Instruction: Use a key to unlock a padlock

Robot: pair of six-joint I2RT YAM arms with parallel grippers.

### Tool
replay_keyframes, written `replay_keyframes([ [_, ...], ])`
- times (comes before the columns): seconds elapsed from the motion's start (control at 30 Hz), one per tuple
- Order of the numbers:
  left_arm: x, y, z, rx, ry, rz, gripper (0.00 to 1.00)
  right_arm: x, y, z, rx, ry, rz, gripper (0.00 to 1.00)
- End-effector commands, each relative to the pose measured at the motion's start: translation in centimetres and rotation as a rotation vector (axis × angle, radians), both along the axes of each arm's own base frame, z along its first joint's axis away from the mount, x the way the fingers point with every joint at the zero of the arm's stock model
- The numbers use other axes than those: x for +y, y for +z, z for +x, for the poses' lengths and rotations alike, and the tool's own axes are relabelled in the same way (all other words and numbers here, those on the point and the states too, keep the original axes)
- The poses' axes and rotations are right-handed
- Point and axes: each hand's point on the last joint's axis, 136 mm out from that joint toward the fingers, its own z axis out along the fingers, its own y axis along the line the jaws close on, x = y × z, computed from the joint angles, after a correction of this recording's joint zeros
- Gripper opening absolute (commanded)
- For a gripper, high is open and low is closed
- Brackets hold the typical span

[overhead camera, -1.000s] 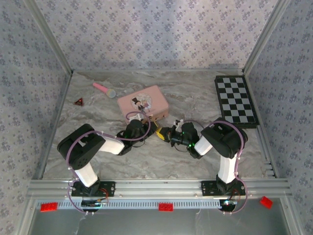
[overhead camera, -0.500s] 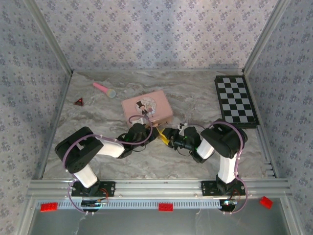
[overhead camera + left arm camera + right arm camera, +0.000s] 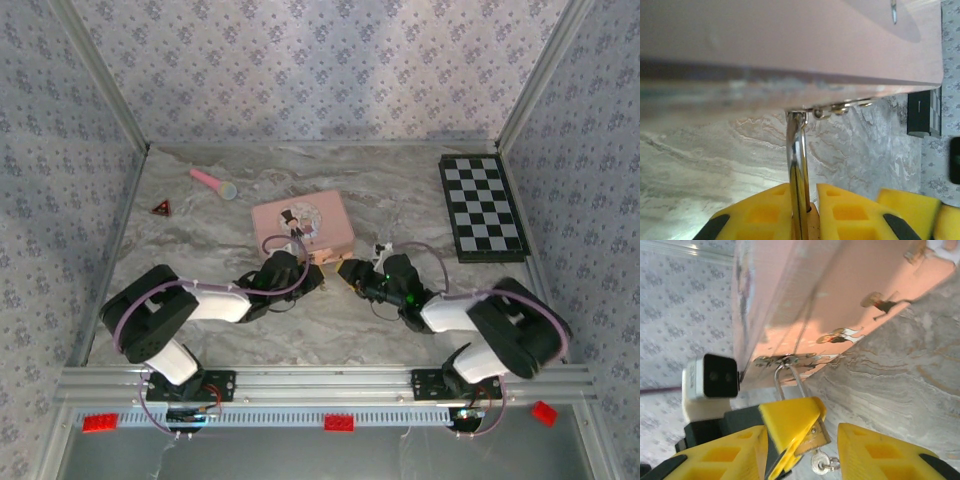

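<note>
We find the small brass-gold padlock (image 3: 812, 437) hanging off the front wall of the pink picture tin (image 3: 303, 222), its thin silvery shackle (image 3: 799, 170) threaded through the tin's little metal hasp (image 3: 785, 360). The left gripper (image 3: 303, 276) is clamped on the padlock, one yellow finger on each side. The right gripper (image 3: 801, 442) has its jaws apart on either side of the lock and touches nothing that we can see. The tiny greyish metal key (image 3: 820, 463) sits at the end of the brass body farthest from the tin. It appears to be seated in the keyway, though we cannot confirm how deep. The padlock's long axis runs straight out from the tin's front wall, with the shackle bow at the tin and the keyway end pointing away. The key continues along that same line. We judge the padlock to be rigid, light and smooth, so likely to slip under a twisting load. It is tethered only at the hasp and would swing about it if let go. The flat faces of the body are the sound place to hold it, as the left gripper does. The key is thin and offers only its flat head, so it should be pinched across the flats and turned about the padlock's axis. The tin looks light and may slide on the grey marbled desk (image 3: 330, 325) if pulled.
</note>
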Motion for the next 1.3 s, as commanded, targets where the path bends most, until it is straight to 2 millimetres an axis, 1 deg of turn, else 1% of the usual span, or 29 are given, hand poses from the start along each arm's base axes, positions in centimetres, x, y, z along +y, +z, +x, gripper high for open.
replay_keyframes([
  [0.0, 0.1, 2.5, 0.8, -0.041, 0.016, -0.01, 0.0, -0.6, 0.8, -1.5, -0.244, 0.104, -0.393, 0.43],
  [0.03, 0.2, 2.7, 0.9, -0.044, 0.02, -0.012, 0.0, -0.6, 1.7, -2.0, -0.343, 0.121, -0.493, 0.43],
  [0.07, 0.3, 2.8, 0.9, -0.045, 0.022, -0.012, 0.0, -0.6, 2.2, -2.6, -0.423, 0.137, -0.574, 0.43],
  [0.13, 0.5, 2.9, 1.0, -0.04, 0.023, -0.012, 0.0, -0.9, 2.7, -3.2, -0.535, 0.147, -0.657, 0.42],
  [0.2, 0.6, 3.0, 1.1, -0.038, 0.023, -0.016, 0.0, -1.1, 2.7, -3.7, -0.609, 0.142, -0.692, 0.41],
  [0.23, 0.6, 3.0, 1.2, -0.036, 0.024, -0.017, 0.0, -0.7, 3.0, -4.0, -0.656, 0.157, -0.708, 0.41],
  [0.33, 0.5, 3.4, 1.2, -0.037, 0.021, -0.023, 0.0, 1.4, 3.7, -5.6, -0.832, 0.227, -0.794, 0.42],
  [0.47, 0.5, 3.9, 1.4, -0.046, 0.025, -0.035, 0.0, 3.7, 3.5, -7.1, -1.0, 0.305, -0.887, 0.43],
  [0.57, 0.5, 4.2, 1.2, -0.049, 0.021, -0.038, 0.0, 4.2, 3.1, -7.2, -1.056, 0.294, -0.938, 0.44],
  [0.77, 0.7, 4.5, 0.9, -0.053, 0.019, -0.046, 0.0, 4.9, 1.2, -6.8, -1.091, 0.309, -1.0, 0.43],
  [0.87, 0.5, 4.6, 0.8, -0.055, 0.011, -0.056, 0.0, 5.6, 0.5, -7.0, -1.115, 0.336, -1.011, 0.43],
  [0.97, 0.4, 4.5, 0.8, -0.053, 0.006, -0.059, 0.0, 5.9, -0.1, -6.7, -1.129, 0.333, -1.044, 0.42],
  [1.27, 0.2, 4.4, 0.8, -0.047, 0.0, -0.071, 0.0, 6.1, -1.0, -5.8, -1.146, 0.3, -1.096, 0.36],
])
